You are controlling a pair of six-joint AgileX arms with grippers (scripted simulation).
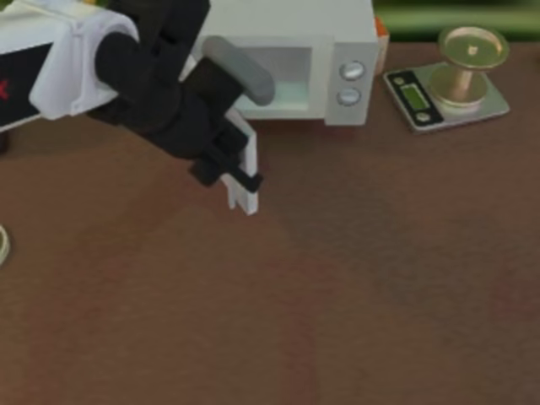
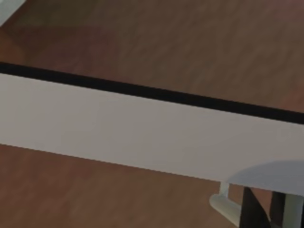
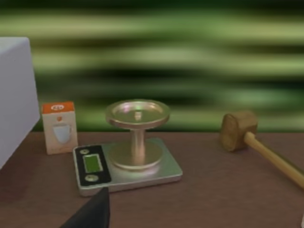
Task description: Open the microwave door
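Left hand [image 1: 240, 173] is clamped on the free edge of the microwave door [image 1: 247, 181], swung wide open from the microwave [image 1: 337, 67] at the counter's back edge. Door's a stiff, light hinged panel, so that outer edge looks like the best grab; right hand's out of view.

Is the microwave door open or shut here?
Open: the microwave door is swung out toward the table, exposing the microwave interior, with the left gripper at it.

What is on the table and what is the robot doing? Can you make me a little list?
microwave: white, at the table's far edge, inside showing
microwave door: swung open toward the front
left gripper: at the door's free edge
right arm: not seen in the top view
kitchen scale: right of the microwave, brass stand on it
wooden mallet: right of the scale
small orange-and-white box: beside the microwave
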